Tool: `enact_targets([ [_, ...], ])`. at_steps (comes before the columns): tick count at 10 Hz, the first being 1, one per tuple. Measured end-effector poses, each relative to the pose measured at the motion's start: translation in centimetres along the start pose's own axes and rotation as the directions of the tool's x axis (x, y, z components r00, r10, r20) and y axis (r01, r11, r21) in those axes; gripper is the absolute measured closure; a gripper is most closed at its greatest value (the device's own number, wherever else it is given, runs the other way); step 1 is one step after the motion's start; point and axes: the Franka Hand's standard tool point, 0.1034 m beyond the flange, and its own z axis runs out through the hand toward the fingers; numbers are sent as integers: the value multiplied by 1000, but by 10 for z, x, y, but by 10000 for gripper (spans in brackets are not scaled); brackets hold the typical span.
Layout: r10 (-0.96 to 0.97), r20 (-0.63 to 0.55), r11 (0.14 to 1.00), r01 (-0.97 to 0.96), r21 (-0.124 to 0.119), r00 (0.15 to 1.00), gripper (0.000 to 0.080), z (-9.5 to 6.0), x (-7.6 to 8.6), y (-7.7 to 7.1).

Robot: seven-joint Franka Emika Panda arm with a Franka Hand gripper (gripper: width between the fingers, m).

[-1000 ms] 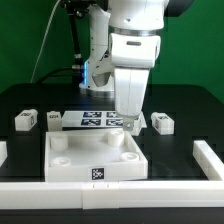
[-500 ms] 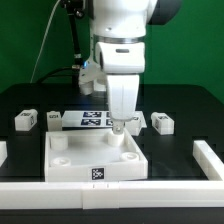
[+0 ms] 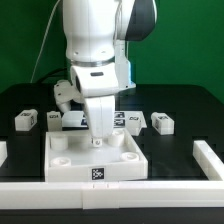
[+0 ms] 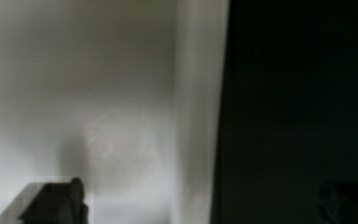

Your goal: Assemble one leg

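Note:
The big white rimmed tabletop piece (image 3: 75, 165) lies at the front middle, with a tag on its front wall. My gripper (image 3: 97, 141) points down over its far inner part, close to the surface. In the wrist view my gripper (image 4: 197, 203) shows two dark fingertips (image 4: 51, 203) far apart, with only a blurred white surface and a dark area between them. It is open and empty. Small white legs with tags stand behind the tabletop: two at the exterior view's left (image 3: 25, 120) (image 3: 53, 120), one at the right (image 3: 162, 122), and one just right of the arm (image 3: 135, 120).
The marker board (image 3: 80, 119) lies flat behind the tabletop, partly hidden by the arm. White rails run along the table's front (image 3: 110, 196) and at the exterior view's right (image 3: 206, 153). The table is black, with a green backdrop behind.
My arm has swung from the legs near the marker board's right end toward the exterior view's left and forward. It now hangs over the tabletop. The legs have not moved.

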Motion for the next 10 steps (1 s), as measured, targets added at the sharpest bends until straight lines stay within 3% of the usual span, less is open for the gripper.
enact_targets([
  [3,-23,-3,1000,23,-2,1000,150,1,-2,2],
  [6,-23,-3,1000,23,-2,1000,566,1,-2,2],
  [7,-23,-3,1000,23,-2,1000,566,1,-2,2],
  [8,-20,-2,1000,20,-4,1000,700,1,-3,3],
  [10,-20,0,1000,20,-11,1000,731,0,-4,4],
])
